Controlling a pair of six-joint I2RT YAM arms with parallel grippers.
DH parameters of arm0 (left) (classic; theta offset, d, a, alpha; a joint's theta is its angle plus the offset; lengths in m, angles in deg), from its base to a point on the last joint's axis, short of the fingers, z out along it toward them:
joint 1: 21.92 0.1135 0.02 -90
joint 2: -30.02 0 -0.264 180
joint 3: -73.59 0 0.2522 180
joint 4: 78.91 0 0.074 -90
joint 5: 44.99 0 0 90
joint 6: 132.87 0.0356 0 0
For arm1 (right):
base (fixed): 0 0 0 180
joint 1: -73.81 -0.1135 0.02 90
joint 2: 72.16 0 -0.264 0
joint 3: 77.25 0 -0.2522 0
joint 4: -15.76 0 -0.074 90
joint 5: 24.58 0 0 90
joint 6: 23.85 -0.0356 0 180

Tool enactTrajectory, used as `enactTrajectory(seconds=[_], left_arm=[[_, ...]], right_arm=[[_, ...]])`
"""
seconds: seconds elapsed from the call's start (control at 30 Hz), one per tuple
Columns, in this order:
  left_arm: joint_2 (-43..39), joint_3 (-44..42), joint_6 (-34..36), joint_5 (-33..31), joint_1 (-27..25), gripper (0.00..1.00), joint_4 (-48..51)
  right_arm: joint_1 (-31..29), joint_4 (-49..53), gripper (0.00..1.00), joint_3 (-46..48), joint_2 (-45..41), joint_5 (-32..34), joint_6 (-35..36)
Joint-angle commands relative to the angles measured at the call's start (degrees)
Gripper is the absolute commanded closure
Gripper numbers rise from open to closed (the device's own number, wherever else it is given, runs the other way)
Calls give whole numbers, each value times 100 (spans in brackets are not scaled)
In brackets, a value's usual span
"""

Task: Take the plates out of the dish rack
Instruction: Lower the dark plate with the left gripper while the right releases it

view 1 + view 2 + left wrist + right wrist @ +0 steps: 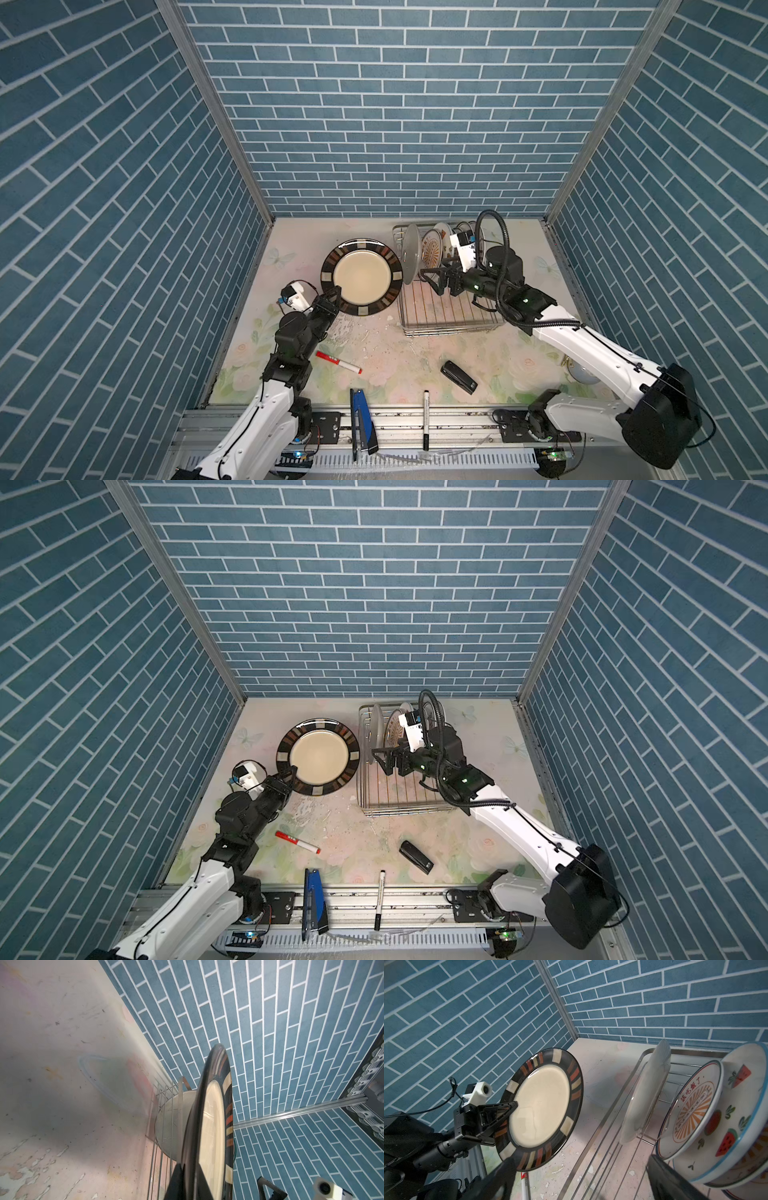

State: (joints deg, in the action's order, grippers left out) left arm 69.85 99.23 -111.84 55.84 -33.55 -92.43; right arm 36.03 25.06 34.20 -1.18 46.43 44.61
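At least five plates — one dish rack; two markers; two staplers.

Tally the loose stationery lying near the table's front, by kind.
Markers: 2, the red marker and the black marker
Staplers: 2, the black stapler and the blue stapler
Total: 4

Cream plate — dark rim, striped orange and tan.

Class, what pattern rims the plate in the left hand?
The plate has a black rim with cream, orange, brown blocks; right wrist view.
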Motion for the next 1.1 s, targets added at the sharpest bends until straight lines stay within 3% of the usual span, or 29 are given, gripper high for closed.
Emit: enactTrajectory(seconds=[0.0, 0.17, 0.43, 0.57, 0.87, 0.97, 1.07], left_arm=[[-120, 17, -263, 249, 336, 100, -768], [330, -50, -467, 473, 790, 100, -1143], [797, -113, -344, 162, 959, 100, -1249], [961, 129, -51, -256, 1079, 100, -557], [2088, 210, -109, -119, 1517, 100, -1353], [2526, 250, -152, -82, 1621, 100, -1655], [2668, 323, -66, -117, 1620, 100, -1563]], right_arm=[[-160, 160, 1, -434, 263, 107, 390], [-391, 298, 1, -820, 672, 203, 488], [-827, 359, 2, -1481, 1464, 508, 642], [-950, 467, 3, -1888, 1963, 517, 704], [-1242, 772, 2, -2900, 3044, 518, 792], [-1289, 844, 1, -3188, 3421, 441, 785], [-1277, 1213, 2, -3723, 3929, -66, 766]])
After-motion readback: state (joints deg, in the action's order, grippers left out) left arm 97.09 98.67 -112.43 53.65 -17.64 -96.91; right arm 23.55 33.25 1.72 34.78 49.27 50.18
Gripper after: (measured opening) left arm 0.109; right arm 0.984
